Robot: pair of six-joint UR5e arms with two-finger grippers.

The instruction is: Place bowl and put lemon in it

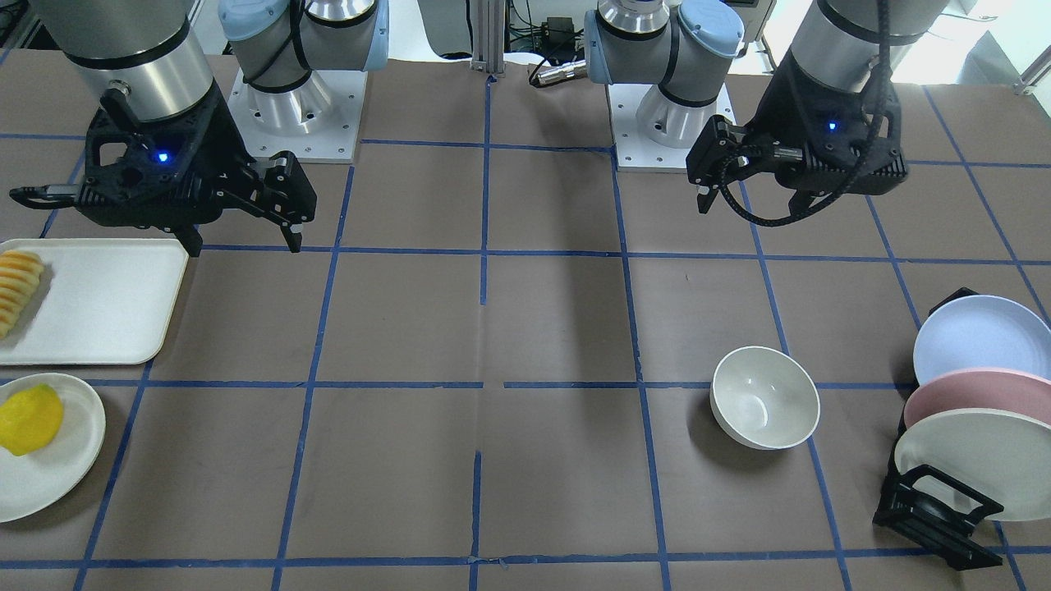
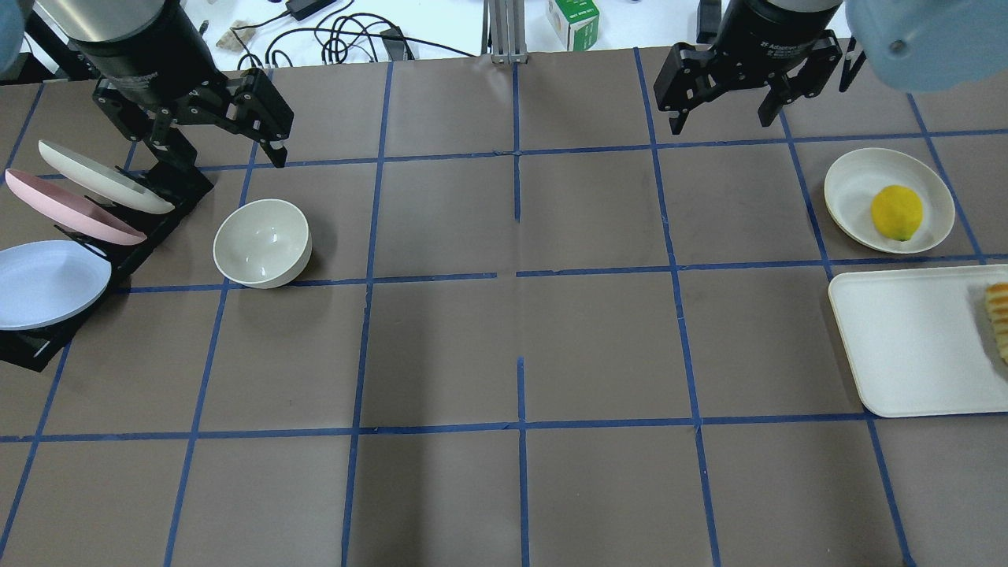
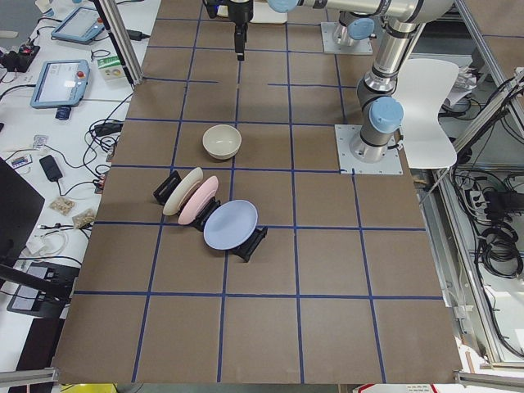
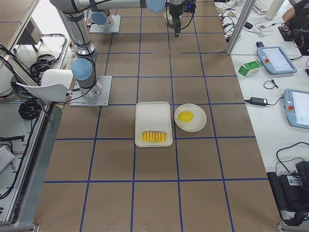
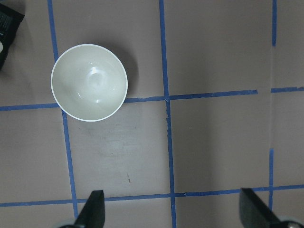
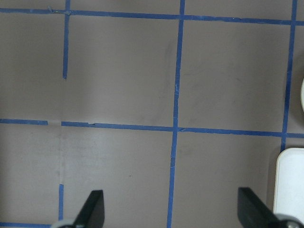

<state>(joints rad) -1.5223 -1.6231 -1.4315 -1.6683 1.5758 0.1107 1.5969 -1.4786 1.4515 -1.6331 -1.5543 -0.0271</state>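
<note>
The glossy bowl [image 2: 262, 242] stood upright at the left of the tabletop [image 2: 441, 354], just beside the plate rack [image 2: 179, 187]; probably stiff, slick and breakable, it wanted a pinch over its thin rim, away from the rack. The lemon [image 2: 896, 212], smooth and apt to roll, lay on a plate [image 2: 850, 187] at the right. The left hand [image 1: 751, 197] and right hand [image 2: 720, 112] hung with fingers apart, empty, bare tabletop between them

Both arms hang raised; the left gripper [image 5: 173, 211] and the right gripper [image 6: 172, 211] point straight down, jaws spread wide, holding nothing.
</note>
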